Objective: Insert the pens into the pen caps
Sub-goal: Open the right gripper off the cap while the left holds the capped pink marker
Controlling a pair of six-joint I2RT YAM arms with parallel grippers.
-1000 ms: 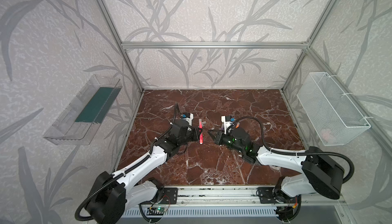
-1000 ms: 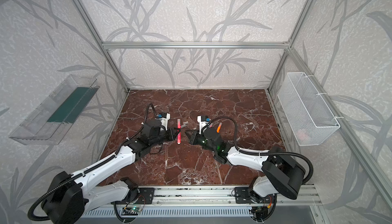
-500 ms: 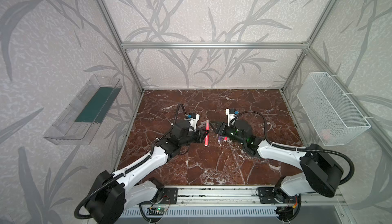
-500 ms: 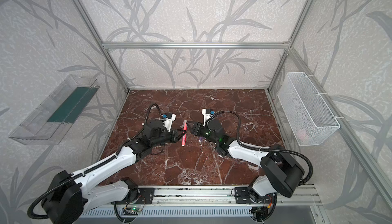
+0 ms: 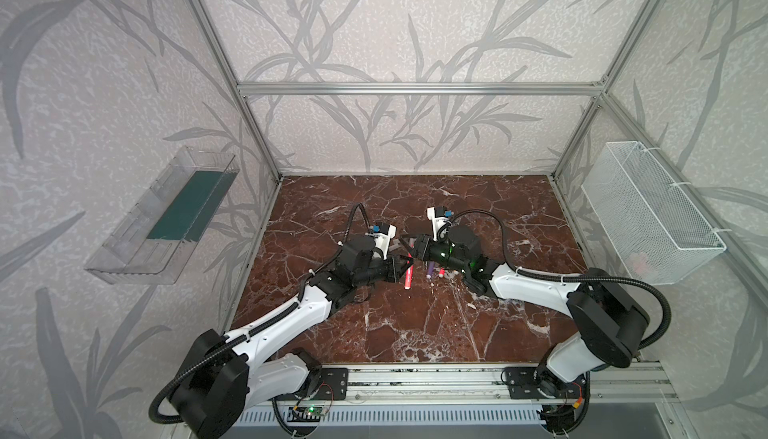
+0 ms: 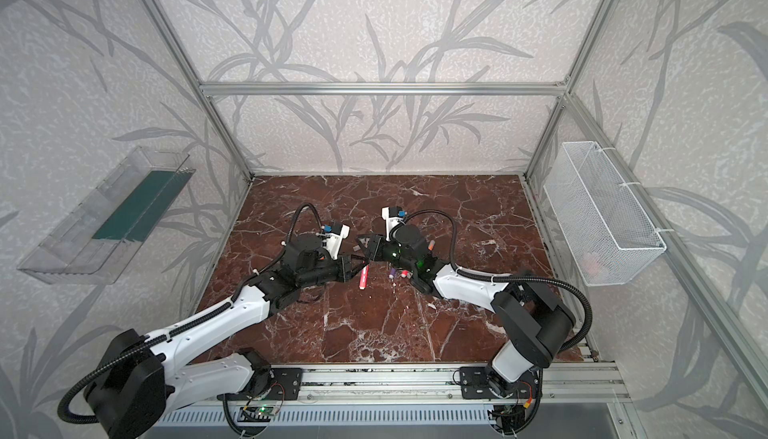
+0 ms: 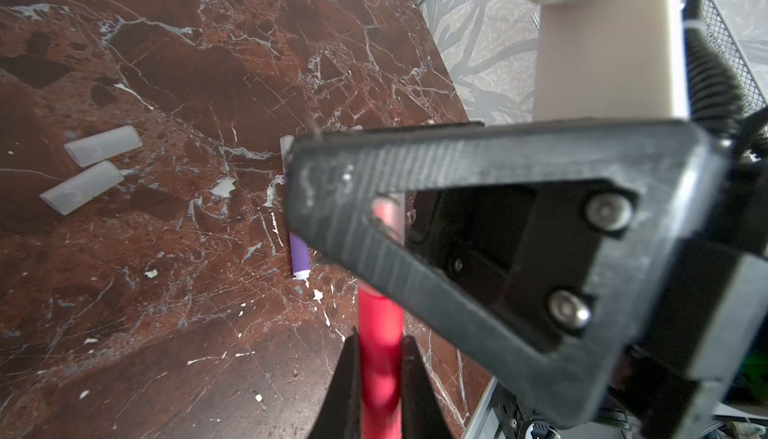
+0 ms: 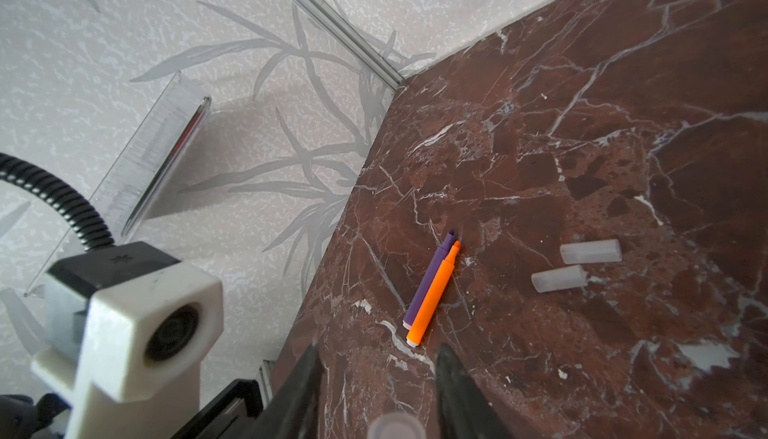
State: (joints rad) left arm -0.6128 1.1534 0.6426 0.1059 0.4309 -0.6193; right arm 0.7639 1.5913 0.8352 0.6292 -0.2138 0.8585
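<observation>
Left gripper (image 7: 380,378) clamps the pen (image 5: 409,277); right gripper (image 8: 377,351), jaws apart, straddles the cap (image 8: 392,426) at its 12 o'clock end. Close squarely, then press straight along the axis.

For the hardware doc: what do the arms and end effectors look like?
Left arm and right arm: white link shells, black joints, black corrugated cable conduits, white wrist camera mounts. Left end effector and right end effector: black, tapered, triangular open-frame fingers.
</observation>
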